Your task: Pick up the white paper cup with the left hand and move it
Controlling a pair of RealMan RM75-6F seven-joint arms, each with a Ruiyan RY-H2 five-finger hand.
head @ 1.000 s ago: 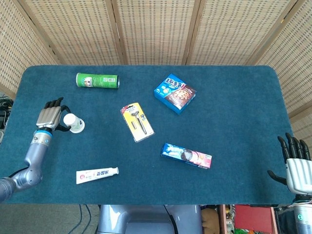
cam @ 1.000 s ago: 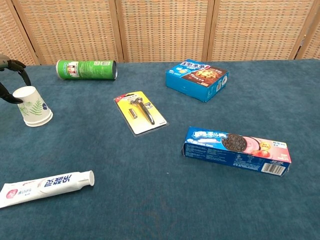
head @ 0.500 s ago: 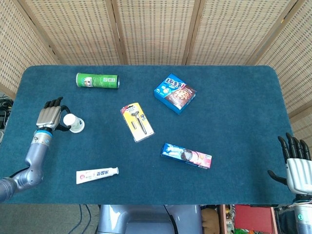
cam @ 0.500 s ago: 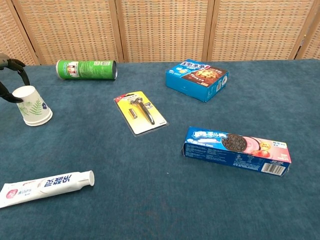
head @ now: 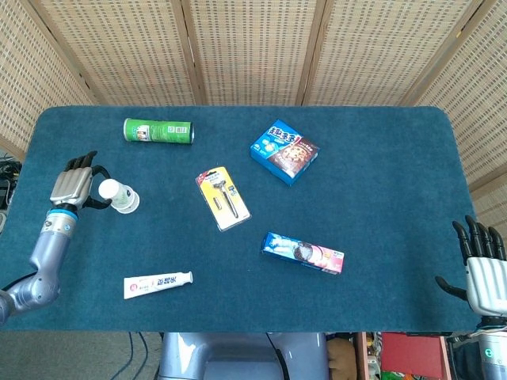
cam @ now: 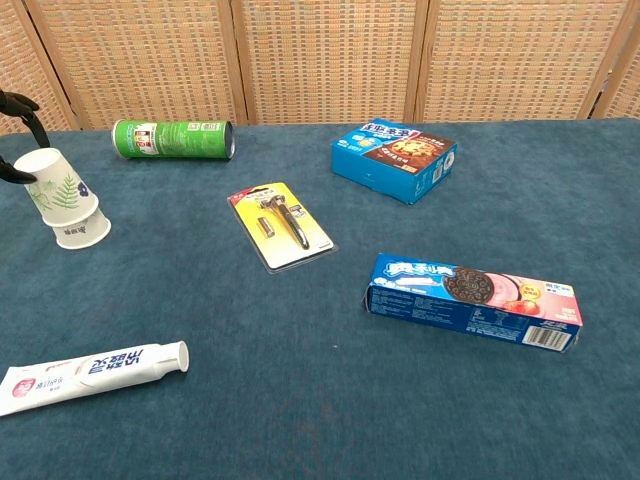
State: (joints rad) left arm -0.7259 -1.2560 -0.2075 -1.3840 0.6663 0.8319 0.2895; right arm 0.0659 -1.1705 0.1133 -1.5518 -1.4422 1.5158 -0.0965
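Compared with half a second ago, the white paper cup [cam: 55, 187] is sitting higher and leaning over. A second cup [cam: 84, 231] is now showing beneath it, so what looked like one cup is coming apart as a stack of two. The left hand [head: 70, 186] has also shifted a little further from the razor pack [head: 223, 198], taking the upper cup with it. That hand is pinching the white paper cup near its narrow end, and in the chest view dark fingers [cam: 14, 103] are curling around it at the picture's edge.

Both cups are lying well to the left of the razor pack. The lifted one is turned mouth down and tilted, with its rim still around the lower cup's sides; whether the two are touching cannot be told. The lower cup is standing mouth down on the blue table [head: 380, 182], so nothing inside either cup is showing.

The right hand [head: 483, 269] is hanging far to the right of the razor pack, off the table's near corner, fingers spread and holding nothing.

A green can [head: 158, 131] is lying on its side beyond and left of the razor pack. A blue cookie box [head: 284, 151] is sitting beyond and right of it, a long biscuit packet [head: 303, 252] nearer and right, and a toothpaste tube [head: 158, 282] nearer and left.
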